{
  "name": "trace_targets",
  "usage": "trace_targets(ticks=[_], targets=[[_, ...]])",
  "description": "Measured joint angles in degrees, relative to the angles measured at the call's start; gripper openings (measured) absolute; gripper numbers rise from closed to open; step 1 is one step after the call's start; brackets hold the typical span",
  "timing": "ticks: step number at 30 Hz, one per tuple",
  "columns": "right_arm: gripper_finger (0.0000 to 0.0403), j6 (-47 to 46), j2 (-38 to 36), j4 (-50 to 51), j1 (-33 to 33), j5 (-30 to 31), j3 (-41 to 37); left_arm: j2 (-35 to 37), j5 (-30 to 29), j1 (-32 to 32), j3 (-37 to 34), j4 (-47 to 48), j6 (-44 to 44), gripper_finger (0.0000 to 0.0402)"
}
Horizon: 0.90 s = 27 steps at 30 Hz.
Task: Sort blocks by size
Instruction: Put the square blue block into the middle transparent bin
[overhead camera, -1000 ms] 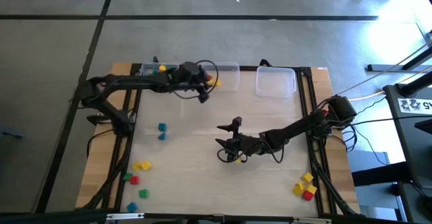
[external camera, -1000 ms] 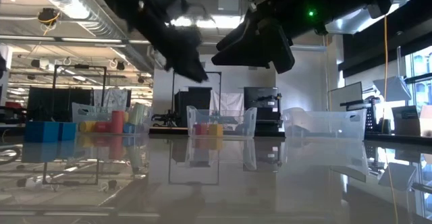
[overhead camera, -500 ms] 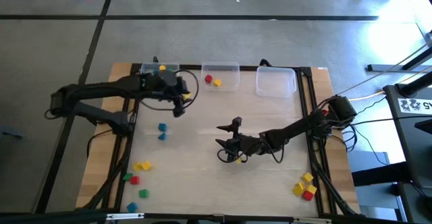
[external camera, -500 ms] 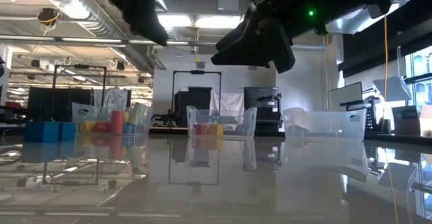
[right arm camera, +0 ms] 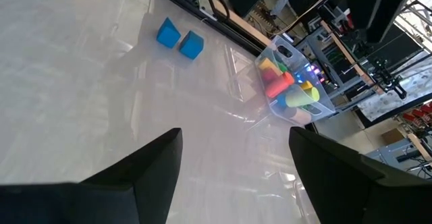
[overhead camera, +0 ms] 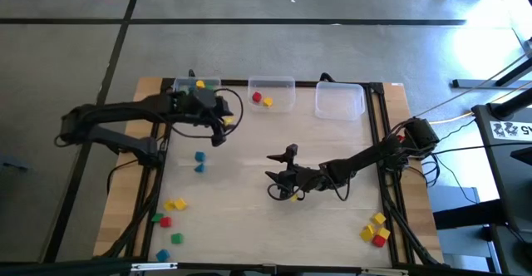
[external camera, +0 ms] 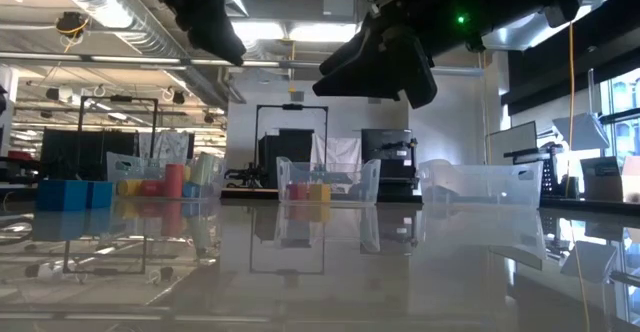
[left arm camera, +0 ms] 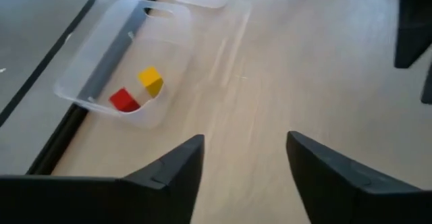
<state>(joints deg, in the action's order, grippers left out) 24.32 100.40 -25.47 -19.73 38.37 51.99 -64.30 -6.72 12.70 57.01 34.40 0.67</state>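
Nearest edge of the pale wooden table (overhead camera: pixel 249 226): a scatter of small toy blocks at the left corner, yellow (overhead camera: pixel 175 204), green (overhead camera: pixel 156 218), red (overhead camera: pixel 165 222), blue (overhead camera: pixel 175 238) and blue (overhead camera: pixel 162 254). At the right corner, a tight cluster of yellow and red cubes (overhead camera: pixel 376 229).

Mid-table: right gripper (overhead camera: pixel 278 176) hovers over bare wood, fingers apart, nothing between them. Two blue blocks (overhead camera: pixel 199 161) sit close together left of centre.

Farther back: left gripper (overhead camera: pixel 223 129) hangs just short of the bins, fingers spread and empty in the left wrist view.

Far edge, three clear plastic rectangular bins in a row. Left bin (overhead camera: pixel 189 86) holds several blocks, mixed colours. Middle bin (overhead camera: pixel 272 94) holds one red block (overhead camera: pixel 257 98) and one yellow block (overhead camera: pixel 268 102), side by side. Right bin (overhead camera: pixel 339 101) shows no contents.
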Motion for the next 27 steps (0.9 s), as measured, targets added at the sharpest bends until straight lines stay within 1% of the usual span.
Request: trace_targets(ticks=[4, 7, 9, 13, 16, 20, 23, 27], targets=[[0.0278, 0.3, 0.0, 0.0, 0.0, 0.0, 0.0, -1.9, 0.2, 0.0, 0.0, -0.1, 0.0, 0.0255], [0.0278, 0.3, 0.0, 0.1, 0.0, 0.0, 0.0, -1.9, 0.0, 0.0, 0.0, 2.8, -4.5, 0.027], [0.0278, 0.4, 0.0, 0.2, 0.0, 0.0, 0.0, -1.6, 0.1, -0.1, 0.0, 6.2, -8.3, 0.0273], [0.0278, 0.4, 0.0, 0.3, 0.0, 0.0, 0.0, -1.3, 0.1, -0.7, 0.0, 16.6, -18.4, 0.0274], [0.0278, 0.4, 0.0, 0.0, 0.0, 0.0, 0.0, -1.3, 0.2, -1.8, -0.1, 24.6, -26.5, 0.0274], [0.0278, 0.4, 0.0, 0.0, 0.0, 0.0, 0.0, -1.3, 0.2, -3.4, -1.2, 32.4, -35.8, 0.0274], [0.0278, 0.4, 0.0, 0.0, 0.0, 0.0, 0.0, -1.3, 0.1, -4.7, -3.2, 34.2, -40.6, 0.0274], [0.0278, 0.4, 0.0, 0.0, -0.1, 0.0, 0.0, -1.3, 0.2, -6.1, -7.0, 32.7, -44.3, 0.0274]])
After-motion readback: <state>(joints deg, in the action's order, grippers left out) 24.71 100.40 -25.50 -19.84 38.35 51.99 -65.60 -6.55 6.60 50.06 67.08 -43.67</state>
